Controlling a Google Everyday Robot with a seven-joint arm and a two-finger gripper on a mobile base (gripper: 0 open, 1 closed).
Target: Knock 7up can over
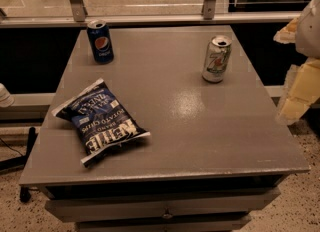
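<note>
Grey worktop [200, 126]: 7up can [217, 59] upright at 1 o'clock; claw [299, 88] off the edge at 3 o'clock (grip state: cannot tell). Risk: a hard sideways sweep could roll the can off the worktop.

The 7up can [217, 59] near the far right corner is silver-white, green-lettered. Beyond the right edge, the gripper [299, 92] is pale yellow.

My pincer [299, 88] hangs at the frame's right edge, beside the counter [200, 126]. The 7up can [217, 59] stands upright upper right, Pepsi can [100, 41] upper left, chip bag [102, 121] lower left.
</note>
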